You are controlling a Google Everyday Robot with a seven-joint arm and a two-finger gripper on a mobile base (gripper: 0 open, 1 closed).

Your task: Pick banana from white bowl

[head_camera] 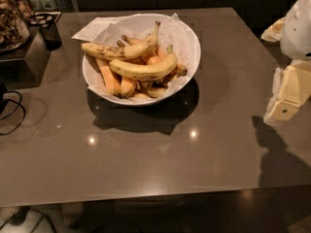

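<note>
I see the white bowl (192, 41) on a glossy brown bench (146, 166) in a dark room. The gripper (286, 100) is at the right; its jaws I cannot tell.

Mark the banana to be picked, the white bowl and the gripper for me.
banana (144, 71): camera view, mid-body of the smooth yellow one in front.
white bowl (197, 46): camera view, right rim.
gripper (287, 97): camera view, pale body at the right edge, apart from the bowl.

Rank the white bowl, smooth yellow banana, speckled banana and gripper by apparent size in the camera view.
1. white bowl
2. smooth yellow banana and speckled banana: alike in length, not ranked apart.
Unplaced: gripper, at the right edge away from the bowl, cropped and probably nearer the camera.
</note>
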